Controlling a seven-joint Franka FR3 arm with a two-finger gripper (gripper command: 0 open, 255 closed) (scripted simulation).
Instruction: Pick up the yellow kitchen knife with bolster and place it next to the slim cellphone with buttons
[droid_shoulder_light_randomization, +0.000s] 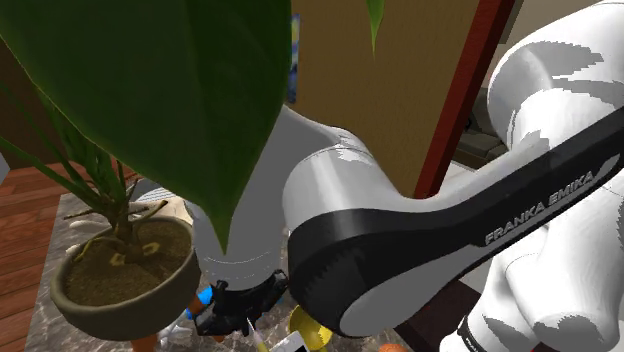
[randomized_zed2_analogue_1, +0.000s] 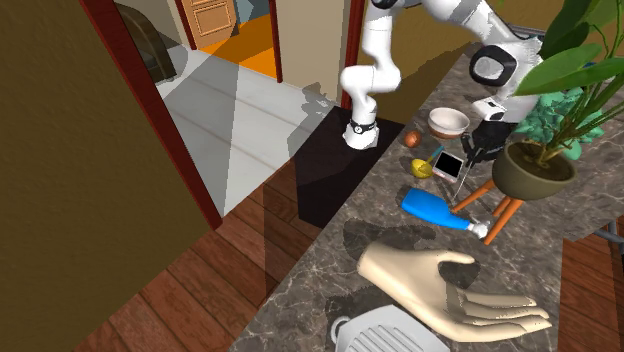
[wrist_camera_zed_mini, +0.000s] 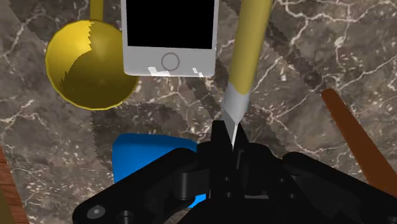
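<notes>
At the near end of the marble counter (randomized_zed2_analogue_1: 320, 290) lies a white ribbed object (randomized_zed2_analogue_1: 385, 335), and just past it a pale model hand (randomized_zed2_analogue_1: 440, 285), palm up, fingers pointing across the counter. Farther in, a blue bottle (randomized_zed2_analogue_1: 435, 210) lies on its side near the orange legs of a plant stand (randomized_zed2_analogue_1: 480, 195), which carries a potted plant (randomized_zed2_analogue_1: 535, 172) towards the counter's back edge. Beyond the bottle, the white cellphone (wrist_camera_zed_mini: 170, 35), with a black screen and a round button, lies flat with a yellow ladle (wrist_camera_zed_mini: 89, 63) just beside it, on the side of the counter's front edge. The yellow-handled kitchen knife (wrist_camera_zed_mini: 245, 44) lies along the phone's other long side, close to it but seemingly not touching; its pale blade tapers down towards the gripper (wrist_camera_zed_mini: 227, 137). The black jaws are clenched on the blade's tip. Whether the knife rests on the marble or hangs just above it cannot be told. From the second exterior view the gripper (randomized_zed2_analogue_1: 472, 150) stands over the phone's far side. Farther still are a brown-rimmed bowl (randomized_zed2_analogue_1: 448, 122) and a small reddish ball (randomized_zed2_analogue_1: 411, 139); the arm's base (randomized_zed2_analogue_1: 362, 130) is on a dark stand beside the counter's front edge.
</notes>
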